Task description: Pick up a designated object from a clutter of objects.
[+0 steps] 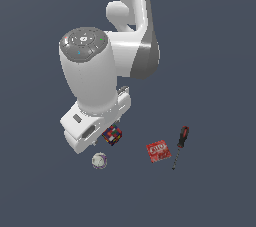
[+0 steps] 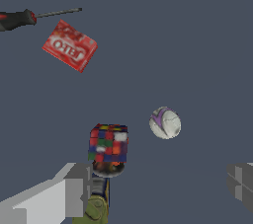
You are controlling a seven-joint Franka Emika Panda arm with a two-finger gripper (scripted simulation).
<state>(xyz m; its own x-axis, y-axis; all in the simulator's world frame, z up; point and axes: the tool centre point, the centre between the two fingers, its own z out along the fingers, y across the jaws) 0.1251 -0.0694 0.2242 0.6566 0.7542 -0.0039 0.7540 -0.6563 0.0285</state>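
My claw [image 2: 158, 188] spread apart, empty, above clutter. Ball [image 2: 165, 123] untouched on the floor beside cube [image 2: 108, 143]; descent, grasp, lift all remain.

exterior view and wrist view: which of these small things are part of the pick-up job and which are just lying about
Job:
- small white-grey ball with purple markings, the thing to pick
- open gripper

Lying about:
- multicoloured cube
- flat red packet with white label
- red-and-black-handled screwdriver
- olive-green block, mostly hidden
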